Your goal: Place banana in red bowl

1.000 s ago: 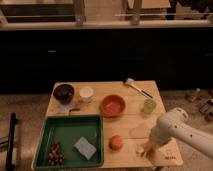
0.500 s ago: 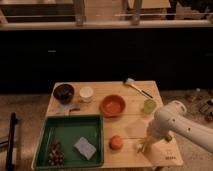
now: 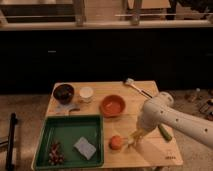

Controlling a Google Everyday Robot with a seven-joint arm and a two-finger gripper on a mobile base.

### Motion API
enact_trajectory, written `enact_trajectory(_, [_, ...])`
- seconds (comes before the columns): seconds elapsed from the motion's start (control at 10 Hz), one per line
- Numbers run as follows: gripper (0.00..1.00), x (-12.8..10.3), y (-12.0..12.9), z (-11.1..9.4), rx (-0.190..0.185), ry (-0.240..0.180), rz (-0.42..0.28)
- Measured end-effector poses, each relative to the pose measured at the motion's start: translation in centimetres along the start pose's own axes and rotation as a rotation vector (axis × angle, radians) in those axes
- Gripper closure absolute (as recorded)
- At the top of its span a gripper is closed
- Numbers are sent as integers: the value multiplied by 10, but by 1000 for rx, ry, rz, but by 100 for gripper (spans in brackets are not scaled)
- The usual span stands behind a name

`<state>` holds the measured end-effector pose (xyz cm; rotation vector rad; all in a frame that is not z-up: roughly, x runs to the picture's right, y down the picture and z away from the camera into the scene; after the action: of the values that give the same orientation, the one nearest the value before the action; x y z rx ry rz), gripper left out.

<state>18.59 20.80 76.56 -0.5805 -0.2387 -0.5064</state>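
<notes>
Dim, warm-toned indoor scene. Light falls from above onto the wooden table (image 3: pixel 150 154), while the cabinets (image 3: pixel 100 55) behind stay nearly black. The white arm (image 3: pixel 165 112) is the brightest surface; its gripper (image 3: pixel 134 141), low over the table's front right, looks duller and yellowish.

Orange-red for the red bowl (image 3: pixel 113 105); pale yellow for the banana (image 3: pixel 138 133), right by the end effector (image 3: pixel 134 141) low over the pale-wood tabletop (image 3: pixel 150 156), front right. White for arm (image 3: pixel 172 119) and cup (image 3: pixel 86 93); green for the tray (image 3: pixel 70 119); dark maroon for the small bowl (image 3: pixel 63 93); orange for the round fruit (image 3: pixel 116 142).
</notes>
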Motion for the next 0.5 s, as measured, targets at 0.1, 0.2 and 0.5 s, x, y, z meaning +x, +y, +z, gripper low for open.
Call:
enact_trajectory(0.1, [100,-4,-11,-3,2,1,-29])
enact_trajectory(0.2, [100,-5,-18,-5,0,3,-49])
enact_trajectory(0.5, [100,-6,-51,-11,-9,13,-126])
